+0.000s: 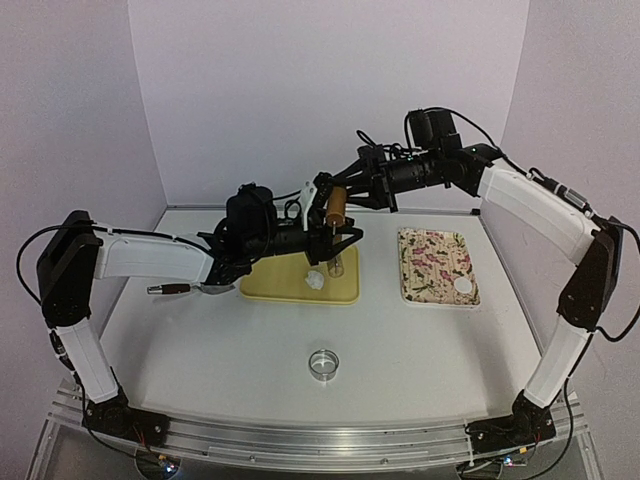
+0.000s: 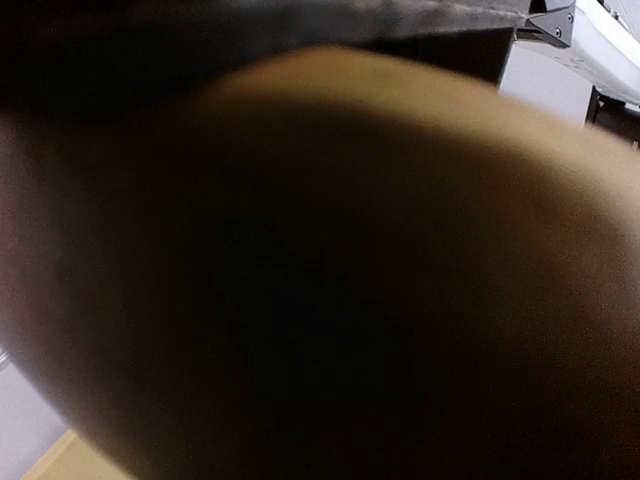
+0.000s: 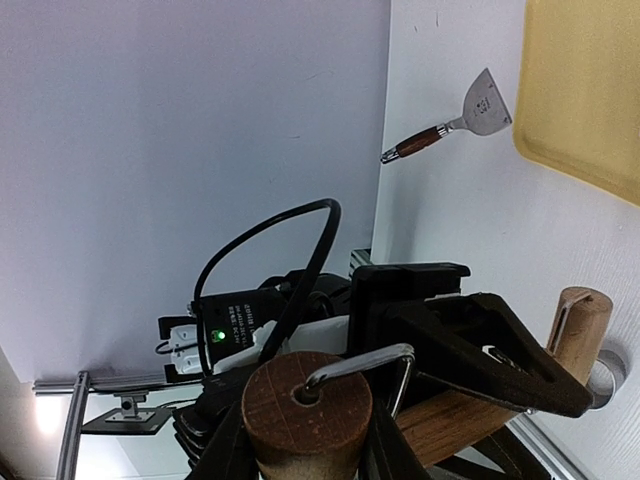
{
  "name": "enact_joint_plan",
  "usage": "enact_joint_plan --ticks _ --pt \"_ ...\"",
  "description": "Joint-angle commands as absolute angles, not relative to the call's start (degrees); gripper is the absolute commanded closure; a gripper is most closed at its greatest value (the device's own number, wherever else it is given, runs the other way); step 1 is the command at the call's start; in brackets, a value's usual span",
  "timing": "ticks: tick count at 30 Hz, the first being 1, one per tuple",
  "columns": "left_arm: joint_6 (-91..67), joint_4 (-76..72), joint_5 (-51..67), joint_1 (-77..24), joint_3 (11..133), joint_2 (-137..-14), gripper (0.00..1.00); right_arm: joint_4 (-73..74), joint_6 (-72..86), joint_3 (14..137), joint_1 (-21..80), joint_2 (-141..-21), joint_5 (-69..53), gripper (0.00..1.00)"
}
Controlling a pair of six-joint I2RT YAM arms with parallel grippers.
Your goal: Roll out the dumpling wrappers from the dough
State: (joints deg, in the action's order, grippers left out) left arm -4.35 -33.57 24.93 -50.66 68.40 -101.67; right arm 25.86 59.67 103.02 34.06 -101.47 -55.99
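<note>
Above a smooth yellow plastic tray (image 1: 280,287), the two arms meet at a wooden roller (image 1: 337,205). It has a dark-stained round barrel held high and a paler, slimmer barrel hanging over the tray, with a bent steel wire joining the parts. The right fingers (image 3: 305,440) are clamped on either side of the dark barrel. The left fingers (image 1: 333,237) bracket the roller's lower part. Whether they have closed on it cannot be told, as the left wrist view is filled by a brown blur. A small, lumpy knob of white dough (image 1: 314,281) sits on the tray just beside the hanging barrel. One dumpling wrapper (image 1: 461,287), a thin white disc, lies at the near right corner of a rectangular floral-print tray (image 1: 430,262) to the right. A shiny ring cutter (image 1: 323,363) stands alone towards the near edge, and a steel scraper (image 1: 180,288) with a reddish handle lies to the left. The worktop (image 1: 220,350) is matte white, enclosed by plain pale walls (image 1: 330,100).
</note>
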Motion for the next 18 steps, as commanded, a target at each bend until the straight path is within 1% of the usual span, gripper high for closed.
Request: enact_joint_plan --ticks 1,3,5,7,12,14,18 --pt "-3.8 -33.9 21.5 -50.8 66.4 -99.5 0.69 22.3 59.4 104.0 33.5 -99.9 -56.3 1.00" --pt "-3.8 -32.3 20.9 -50.9 65.3 -98.2 0.79 22.3 59.3 102.4 32.6 -98.9 -55.8 1.00" --pt "-4.0 -30.0 20.9 -50.8 64.9 -97.0 0.92 22.4 58.8 99.7 30.9 -97.5 -55.6 1.00" --pt "-4.3 -27.4 20.7 -50.8 64.6 -95.6 0.99 22.5 58.4 96.5 29.0 -95.6 -55.5 1.00" --pt "-3.2 -20.4 20.7 -50.9 64.4 -93.0 1.00 23.6 56.7 88.2 25.5 -92.3 -57.0 1.00" --pt "-1.7 -14.1 21.7 -50.9 66.5 -93.5 1.00 25.8 55.0 86.6 25.4 -92.4 -57.1 0.99" --pt "2.1 -3.3 21.7 -51.1 71.3 -95.4 1.00 33.0 50.3 84.8 25.5 -93.5 -55.0 0.81"
